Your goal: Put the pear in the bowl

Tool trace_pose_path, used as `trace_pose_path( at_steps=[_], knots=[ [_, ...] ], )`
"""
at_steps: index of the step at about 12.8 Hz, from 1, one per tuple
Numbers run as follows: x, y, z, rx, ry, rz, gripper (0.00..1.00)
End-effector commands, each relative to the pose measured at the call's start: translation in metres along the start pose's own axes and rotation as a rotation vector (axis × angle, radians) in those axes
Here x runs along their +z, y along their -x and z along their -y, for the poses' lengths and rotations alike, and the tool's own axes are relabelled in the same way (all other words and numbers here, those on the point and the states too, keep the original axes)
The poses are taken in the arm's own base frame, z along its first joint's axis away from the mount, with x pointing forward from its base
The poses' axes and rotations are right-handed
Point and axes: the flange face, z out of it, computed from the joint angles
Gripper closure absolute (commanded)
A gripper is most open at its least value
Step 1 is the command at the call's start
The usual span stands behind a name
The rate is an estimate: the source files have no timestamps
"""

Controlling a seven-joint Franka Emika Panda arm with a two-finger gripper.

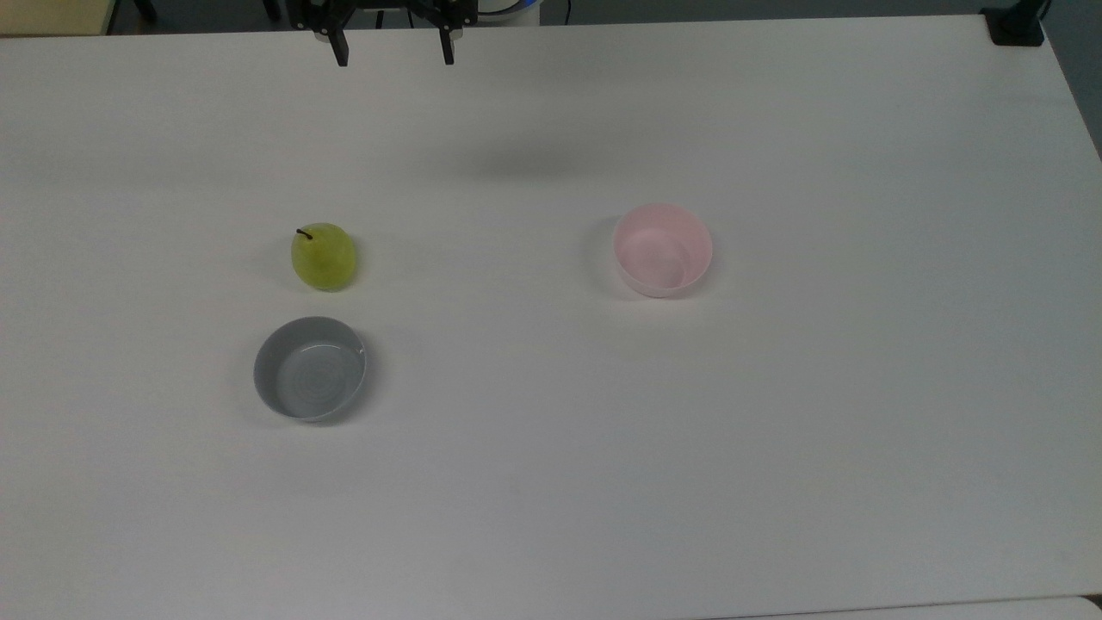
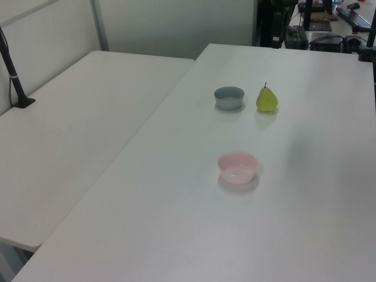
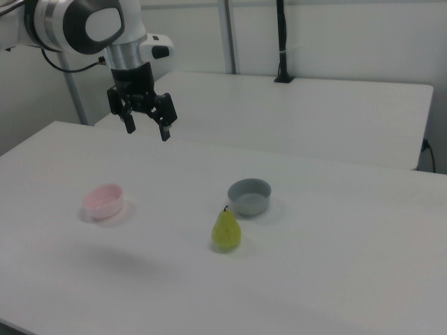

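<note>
Claw: I am seeing the claw [image 3: 147, 129] hanging high above the counter [image 1: 775, 430], its two dark fingers [image 1: 342, 53] standing spread apart and gripping nothing. In the top view it is sitting at the upper edge [image 1: 394, 47], well apart from everything on the counter.

Pear: I am watching the pear [image 1: 324, 256] standing upright on the counter with its short dark stem pointing up. In the top view it is sitting left of centre; in the right view [image 3: 226, 231] it is resting in front of the grey bowl; in the left view [image 2: 267, 98] it is standing just to the right of that bowl.

Pink bowl: I am seeing the pink bowl [image 1: 662, 250] sitting open side up and holding nothing, well apart from the pear. In the top view it is lying to the right of the pear; in the right view [image 3: 103, 201] it is sitting at the left, below the claw; in the left view [image 2: 238, 167] it is resting nearer the camera.

Grey bowl: I am seeing the grey bowl [image 1: 310, 368] sitting near the pear, not touching it, just below it in the top view, and holding nothing.
</note>
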Motion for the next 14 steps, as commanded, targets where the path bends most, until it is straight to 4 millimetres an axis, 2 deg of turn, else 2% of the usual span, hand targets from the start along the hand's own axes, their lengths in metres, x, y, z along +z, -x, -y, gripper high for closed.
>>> trace_pose_path(
  at_steps=[1,12,14],
  knots=[
    [0.0023,0.0017,0.0032,0.007,0.013,-0.009,0.0],
    [-0.0023,0.0028,0.0034,0.007,0.012,-0.015,0.0],
    [-0.0058,0.0049,-0.0017,0.01,0.013,-0.015,0.0]
  ],
)
